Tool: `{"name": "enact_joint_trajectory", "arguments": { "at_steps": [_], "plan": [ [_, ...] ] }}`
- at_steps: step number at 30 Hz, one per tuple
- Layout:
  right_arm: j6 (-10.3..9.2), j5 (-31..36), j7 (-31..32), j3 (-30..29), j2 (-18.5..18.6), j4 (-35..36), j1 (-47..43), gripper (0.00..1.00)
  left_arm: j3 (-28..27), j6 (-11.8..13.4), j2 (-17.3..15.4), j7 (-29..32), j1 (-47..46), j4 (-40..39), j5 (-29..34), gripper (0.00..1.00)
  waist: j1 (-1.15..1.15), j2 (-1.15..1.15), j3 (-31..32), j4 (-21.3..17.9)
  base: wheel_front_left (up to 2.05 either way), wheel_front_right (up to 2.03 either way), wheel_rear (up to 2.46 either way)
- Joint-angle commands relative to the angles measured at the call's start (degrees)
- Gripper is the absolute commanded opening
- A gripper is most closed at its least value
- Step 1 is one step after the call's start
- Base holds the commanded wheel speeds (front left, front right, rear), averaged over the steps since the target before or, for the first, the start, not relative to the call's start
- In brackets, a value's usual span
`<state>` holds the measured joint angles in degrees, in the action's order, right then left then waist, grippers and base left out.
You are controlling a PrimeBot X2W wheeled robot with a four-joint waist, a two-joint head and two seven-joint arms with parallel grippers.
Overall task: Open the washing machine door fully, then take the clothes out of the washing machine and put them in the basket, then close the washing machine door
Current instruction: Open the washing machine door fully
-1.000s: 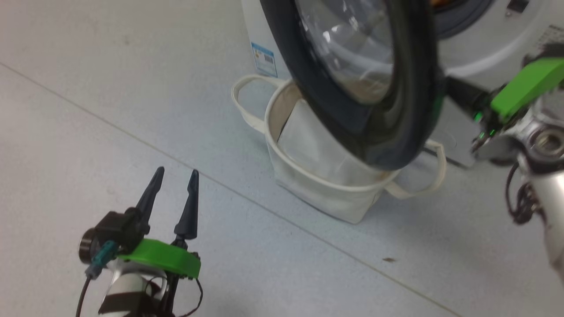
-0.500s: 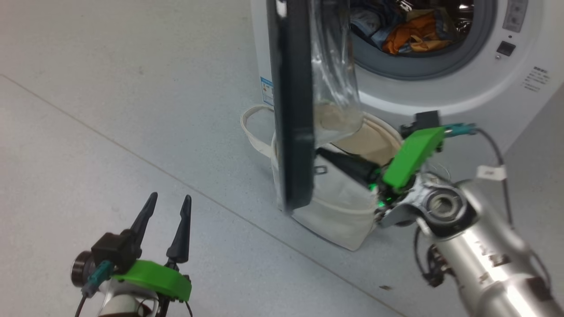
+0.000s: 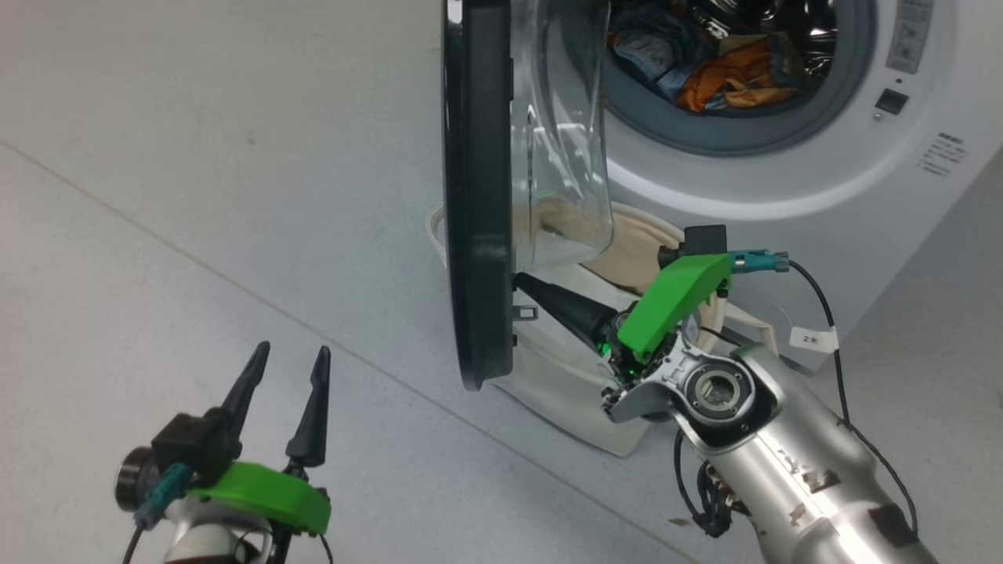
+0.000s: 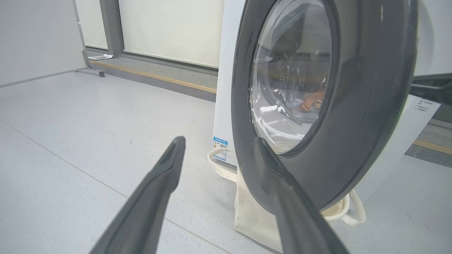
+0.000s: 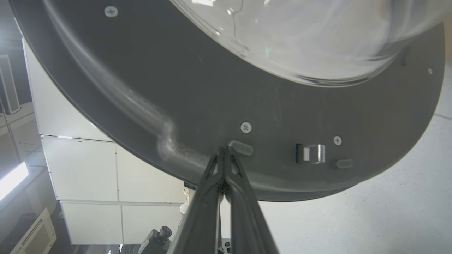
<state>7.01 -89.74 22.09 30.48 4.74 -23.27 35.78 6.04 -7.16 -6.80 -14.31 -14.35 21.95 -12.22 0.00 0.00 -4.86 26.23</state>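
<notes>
Right wrist view: your right gripper (image 5: 223, 152), fingers pinched together, noses the door (image 5: 141, 88) from inside to shove it wider. Your left gripper (image 3: 291, 352) hangs open, empty.

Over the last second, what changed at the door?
The door swung further open and is now edge-on to the head camera, with the shut right pincer pressing against its inner face. The clothes in the machine are uncovered. The left pincer stayed open and idle; the basket stayed put.
</notes>
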Motion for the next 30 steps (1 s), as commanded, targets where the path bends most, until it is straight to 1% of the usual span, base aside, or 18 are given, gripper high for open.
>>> {"name": "enact_joint_trajectory", "arguments": {
  "at_steps": [1,5,8,11,16,17,19,21,23,25,27,30],
  "plan": [
    [0.47,1.47,-1.09,1.10,-1.43,1.97,0.06,1.00,-2.76,-0.33,-1.92,-0.69,-1.01,-2.04,-0.25,1.00,0.00,0.00,0.68,-1.03,0.00,0.00,0.00],
    [0.47,3.85,-3.31,2.57,-0.13,2.72,-1.15,1.00,-3.65,-0.33,-2.88,-0.69,-0.57,-1.97,-0.35,1.00,0.00,0.00,1.58,-2.95,0.00,0.00,0.00],
    [0.47,7.29,-7.54,4.29,2.33,4.80,-2.59,1.00,-5.00,-0.33,-4.39,-0.69,-0.15,-2.15,-0.47,1.00,0.00,0.00,2.36,-5.56,0.00,0.00,0.00],
    [0.47,13.74,-15.43,6.99,6.03,6.48,-3.63,1.00,-6.90,-0.28,-5.89,-0.69,0.36,-2.60,-0.83,1.00,0.00,0.00,2.87,-8.66,0.00,0.00,0.00],
    [0.47,20.92,-30.75,9.35,10.90,6.16,-5.65,1.00,-10.00,-0.08,-8.19,-0.69,1.27,-3.68,-1.56,1.00,0.00,0.00,3.20,-13.68,0.00,0.00,0.00],
    [0.47,22.23,-33.13,9.66,11.79,5.77,-5.95,1.00,-10.49,-0.04,-8.69,-0.69,1.43,-3.87,-1.60,1.00,0.00,0.00,3.19,-14.59,0.00,0.00,0.00],
    [0.47,25.17,-35.77,9.65,13.38,4.84,-6.64,1.00,-11.37,0.00,-9.60,-0.69,1.80,-4.22,-1.74,1.00,0.00,0.00,3.35,-16.35,0.00,0.00,0.00],
    [0.47,28.70,-36.80,8.20,14.46,3.99,-7.60,1.00,-12.10,-0.01,-10.60,-0.69,2.35,-4.46,-1.83,1.00,0.00,0.00,3.48,-18.08,0.00,0.00,0.00],
    [0.47,32.58,-37.02,4.54,14.58,4.23,-8.86,1.00,-12.79,0.00,-11.56,-0.69,2.99,-4.66,-1.95,1.00,0.00,0.00,3.60,-19.84,0.00,0.00,0.00],
    [0.47,36.69,-37.05,-0.68,13.77,5.64,-11.21,1.00,-13.56,0.05,-12.34,-0.69,3.77,-4.95,-2.21,1.00,0.00,0.00,3.96,-21.46,0.00,0.00,0.00],
    [0.47,40.84,-37.06,-4.71,12.68,7.17,-14.00,1.00,-14.51,0.22,-12.89,-0.69,4.79,-5.35,-2.65,1.00,0.00,0.00,4.33,-22.97,0.00,0.00,0.00],
    [0.47,45.44,-37.07,-8.86,11.28,9.01,-17.95,1.00,-15.65,0.44,-13.28,-0.69,6.36,-5.95,-3.35,1.00,0.00,0.00,4.97,-24.65,0.00,0.00,0.00]
  ]
}}
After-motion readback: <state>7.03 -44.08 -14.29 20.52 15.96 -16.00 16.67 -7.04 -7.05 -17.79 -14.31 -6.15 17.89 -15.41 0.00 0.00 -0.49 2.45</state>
